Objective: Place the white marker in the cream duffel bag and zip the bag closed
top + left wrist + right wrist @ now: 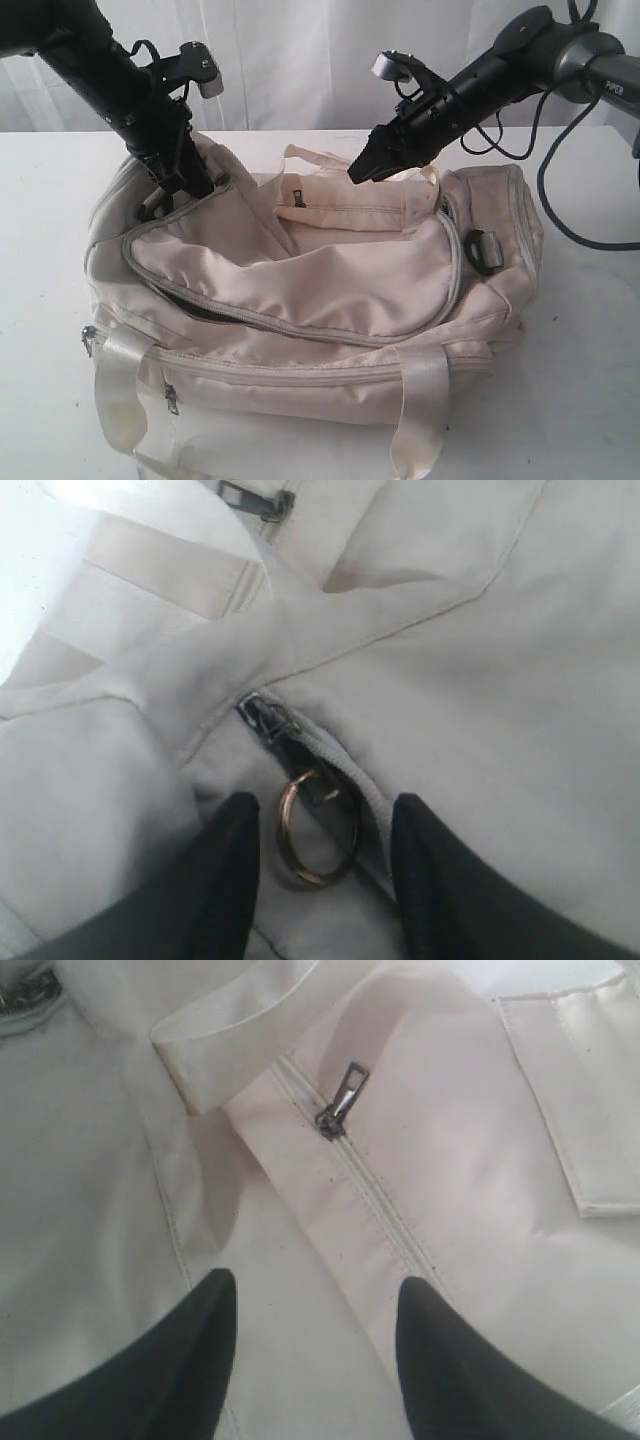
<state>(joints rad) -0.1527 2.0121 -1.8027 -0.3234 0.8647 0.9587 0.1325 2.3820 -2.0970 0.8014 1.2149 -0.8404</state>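
The cream duffel bag (pixel 330 290) lies on the white table (pixel 590 380) and fills the middle of the exterior view. A dark gap (pixel 200 305) shows where its top zipper stands apart at the left front. My left gripper (pixel 185 185) is down at the bag's left end. In the left wrist view it (pixel 322 815) is open, with the metal ring zipper pull (pixel 318 828) between the fingers and touching neither. My right gripper (pixel 358 172) hovers over the bag's back edge. It (pixel 315 1305) is open above bare cream fabric. The white marker is out of view.
A small dark zipper pull (pixel 340 1100) sits on a pocket seam ahead of the right gripper. A black buckle (pixel 480 250) hangs at the bag's right end. One shiny webbing handle drapes over the front. Black cables (pixel 590 235) trail at the right.
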